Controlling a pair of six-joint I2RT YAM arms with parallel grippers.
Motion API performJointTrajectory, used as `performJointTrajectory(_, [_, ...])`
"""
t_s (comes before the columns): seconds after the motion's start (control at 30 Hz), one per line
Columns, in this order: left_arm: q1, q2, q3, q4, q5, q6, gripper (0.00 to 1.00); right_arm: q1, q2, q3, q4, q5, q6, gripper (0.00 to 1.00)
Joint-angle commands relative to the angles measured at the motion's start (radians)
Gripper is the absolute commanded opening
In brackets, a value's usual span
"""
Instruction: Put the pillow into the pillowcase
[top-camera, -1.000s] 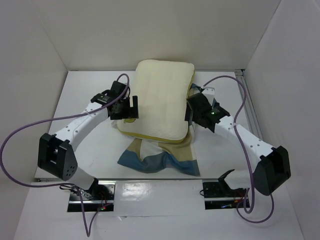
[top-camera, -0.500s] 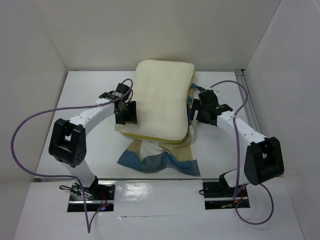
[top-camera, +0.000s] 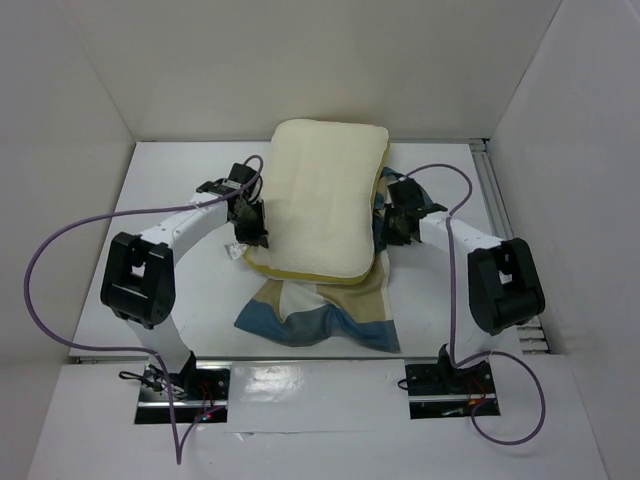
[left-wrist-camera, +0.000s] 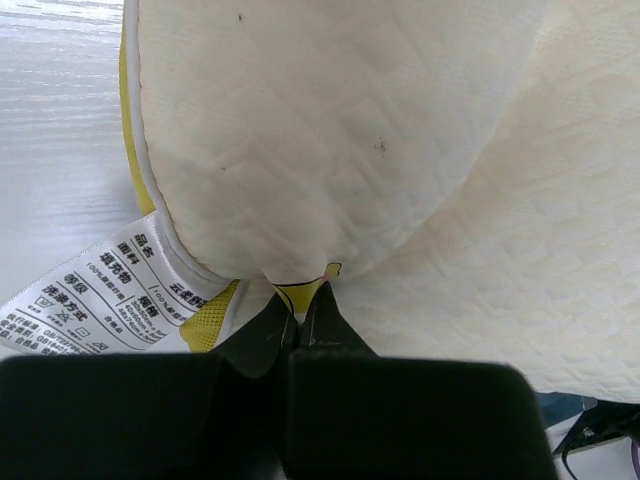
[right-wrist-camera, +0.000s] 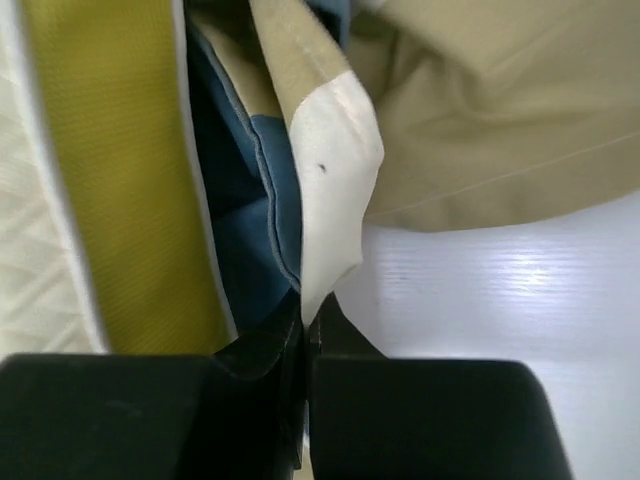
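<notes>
Left fingers (left-wrist-camera: 268, 338) closed onto pillow (left-wrist-camera: 350, 130) edge; right fingers (right-wrist-camera: 340, 328) onto pillowcase (right-wrist-camera: 322, 165) (hem).

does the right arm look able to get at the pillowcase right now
Likely yes: the right tool sits at the pillowcase edge beside the pillow, shut on a fold, nothing in between.

A: Where is the top camera?
B: High behind the arm bases (top-camera: 183, 384), looking down on the whole table (top-camera: 160, 190).
A: The wrist cameras?
B: Very close. Left faces the pillow (left-wrist-camera: 350, 150) edge, right the pillowcase (right-wrist-camera: 322, 160) edge; both spots appear from above.
</notes>
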Motion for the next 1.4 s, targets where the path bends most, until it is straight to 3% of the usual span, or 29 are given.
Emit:
performJointTrajectory(0.0, [0.003,-0.032,0.021,-0.011,-0.010,0.023,0.00,-0.001,-0.101,0.146,-0.077,0.153,-0.013,0.00])
performJointTrajectory(0.03, [0.003,-0.056,0.021,-0.011,-0.010,0.023,0.00,0.008,-0.167,0.220,-0.108,0.230,-0.024,0.00])
performJointTrajectory(0.2, [0.003,-0.044,0.047,-0.011,-0.016,0.014,0.00,0.008,-0.304,0.523,-0.243,0.329,-0.096,0.00])
performJointTrajectory(0.4, [-0.042,0.033,0.104,0.034,0.062,-0.031,0.00,0.008,-0.314,0.911,-0.288,0.208,-0.156,0.00])
performJointTrajectory(0.7, [-0.312,0.233,0.348,0.058,0.174,-0.081,0.00,0.019,-0.233,0.944,-0.027,-0.285,-0.056,0.00])
performJointTrajectory(0.77, [-0.326,0.234,0.368,0.019,0.184,-0.066,0.00,0.063,-0.210,0.924,0.023,-0.339,-0.033,0.00])
performJointTrajectory(0.83, [-0.325,0.132,0.330,-0.045,0.136,-0.066,0.02,0.116,-0.178,0.913,0.024,-0.373,-0.042,0.00])
performJointTrajectory(0.87, [-0.311,0.084,0.304,-0.072,0.080,-0.066,0.07,0.132,-0.178,0.899,0.012,-0.373,-0.042,0.00])
performJointTrajectory(0.9, [-0.270,0.030,0.234,-0.096,0.057,-0.077,0.29,0.144,-0.178,0.885,0.011,-0.358,-0.051,0.00])
performJointTrajectory(1.03, [-0.100,-0.269,0.028,-0.205,-0.071,-0.115,0.94,0.163,-0.199,0.792,0.067,-0.358,-0.051,0.00])
performJointTrajectory(1.1, [-0.018,-0.420,-0.020,-0.247,-0.127,-0.124,0.96,0.184,-0.186,0.792,0.091,-0.381,-0.051,0.00])
performJointTrajectory(1.2, [0.129,-0.540,-0.029,-0.279,-0.139,-0.109,0.88,0.250,-0.135,0.811,0.156,-0.421,-0.041,0.00])
performJointTrajectory(1.3, [0.255,-0.578,0.050,-0.279,-0.091,-0.066,0.87,0.353,-0.043,0.926,0.156,-0.409,-0.053,0.00])
performJointTrajectory(1.37, [0.278,-0.578,0.063,-0.279,-0.025,-0.034,0.87,0.428,0.013,1.003,0.143,-0.316,-0.053,0.00])
